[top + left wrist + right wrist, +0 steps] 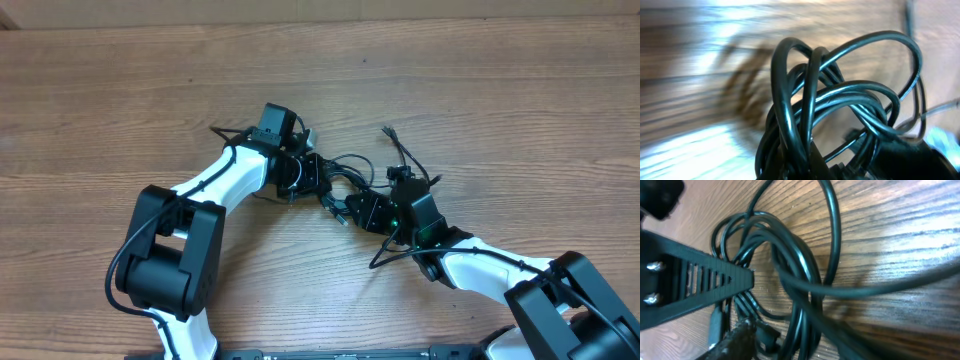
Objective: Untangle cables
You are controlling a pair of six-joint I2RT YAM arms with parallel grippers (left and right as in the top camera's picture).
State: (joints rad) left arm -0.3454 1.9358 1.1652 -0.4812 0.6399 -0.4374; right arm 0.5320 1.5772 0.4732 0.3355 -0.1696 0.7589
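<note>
The cables (345,172) form a black tangle at the table's middle, between my two grippers. My left gripper (318,184) comes in from the left and is shut on a bunch of the looped strands (840,95), which rise from its jaws (807,167). My right gripper (354,209) meets the tangle from the lower right. In the right wrist view one of its fingers (737,336) lies beside the cable bundle (802,295); its other finger is hidden by blur. The left gripper's ribbed finger (700,280) pokes into the same loops. One cable end (388,133) sticks out toward the front.
The wooden table (120,100) carries everything. A thin black loop (385,255) lies beside the right arm's wrist. Both arm bases stand at the front edge, the left (165,250) and the right (560,310).
</note>
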